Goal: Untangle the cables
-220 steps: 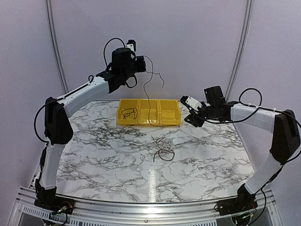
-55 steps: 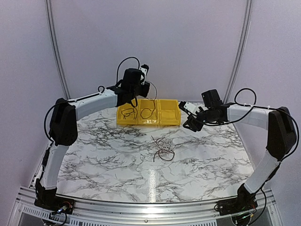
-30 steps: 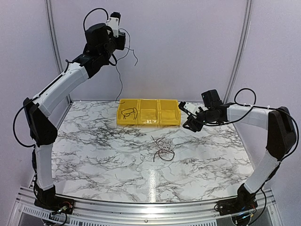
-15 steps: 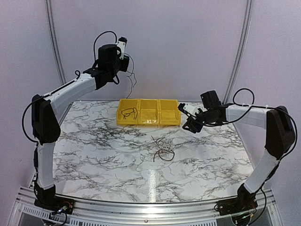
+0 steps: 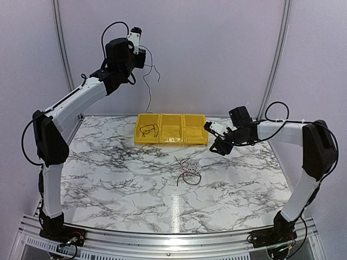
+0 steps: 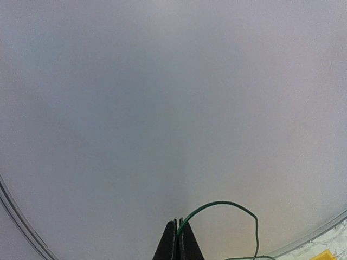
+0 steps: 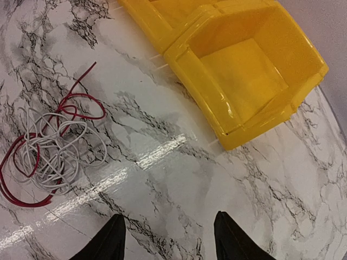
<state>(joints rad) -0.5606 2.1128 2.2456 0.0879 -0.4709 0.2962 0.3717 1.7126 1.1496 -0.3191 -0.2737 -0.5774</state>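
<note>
A small tangle of cables [image 5: 188,170] lies mid-table; in the right wrist view it is red and pale loops [image 7: 49,146]. My left gripper [image 5: 142,53] is raised high over the table's far left, shut [image 6: 179,232] on a thin green cable [image 6: 222,203]. That cable [image 5: 148,92] dangles toward the yellow tray [image 5: 171,142] without touching it. A dark cable [image 5: 147,130] lies in the tray's left compartment. My right gripper [image 5: 217,143] hovers low beside the tray's right end, open [image 7: 171,244] and empty, with the tangle off to its left.
The yellow tray has three compartments along the back of the marble table [image 5: 108,173]; its right one [image 7: 244,81] is empty. Curved frame poles [image 5: 62,54] stand at both back corners against the pale wall.
My left arm has swung up and down with the dangling cable and now holds it a little higher than half a second ago. The right gripper has edged lower.
</note>
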